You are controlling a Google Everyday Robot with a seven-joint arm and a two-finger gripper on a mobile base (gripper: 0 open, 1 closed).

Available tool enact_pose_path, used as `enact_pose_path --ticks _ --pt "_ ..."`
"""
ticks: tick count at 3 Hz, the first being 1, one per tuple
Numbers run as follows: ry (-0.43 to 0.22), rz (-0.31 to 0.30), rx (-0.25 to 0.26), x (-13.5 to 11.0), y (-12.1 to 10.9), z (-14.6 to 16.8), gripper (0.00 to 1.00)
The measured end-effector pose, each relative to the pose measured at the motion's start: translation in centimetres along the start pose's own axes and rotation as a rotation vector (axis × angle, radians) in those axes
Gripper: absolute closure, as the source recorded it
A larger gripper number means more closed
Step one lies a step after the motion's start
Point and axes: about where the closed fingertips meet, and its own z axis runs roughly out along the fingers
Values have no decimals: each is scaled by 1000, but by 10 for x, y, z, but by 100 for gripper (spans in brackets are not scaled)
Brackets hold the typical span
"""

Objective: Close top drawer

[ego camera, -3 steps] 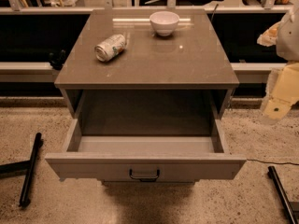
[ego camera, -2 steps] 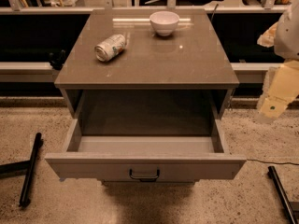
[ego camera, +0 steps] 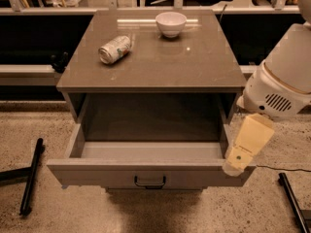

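**Inspector:** Change since the earlier frame: the arm's cream-coloured end effector (ego camera: 236,163) has come down from beside the cabinet's right flank to the right front corner of the wide grey-beige top drawer (ego camera: 97,174). The drawer itself has not shifted.

**Supervisor:** Drawer status?

**Inspector:** Pulled well out, the deep box exposed, its small black bar handle (ego camera: 149,181) facing the camera. No part of the closing is done.

**Supervisor:** End effector state?

**Inspector:** I cannot tell whether it is open or closed. It overlaps the corner of the front panel, but contact is unconfirmed.

**Supervisor:** What remains?

**Inspector:** In my judgement, the whole inward push. The silver can lying on its side (ego camera: 115,49) and the white bowl (ego camera: 170,23) on the grey-brown surface (ego camera: 194,67) are not involved.
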Motion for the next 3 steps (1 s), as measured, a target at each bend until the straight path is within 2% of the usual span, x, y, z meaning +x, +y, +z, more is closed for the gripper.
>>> enact_pose_path --ticks 1,2,3 --pt "-1 0 2 0 0 -1 0" --pt "22 33 -30 11 1 26 0" --pt "50 103 -88 38 3 68 18"
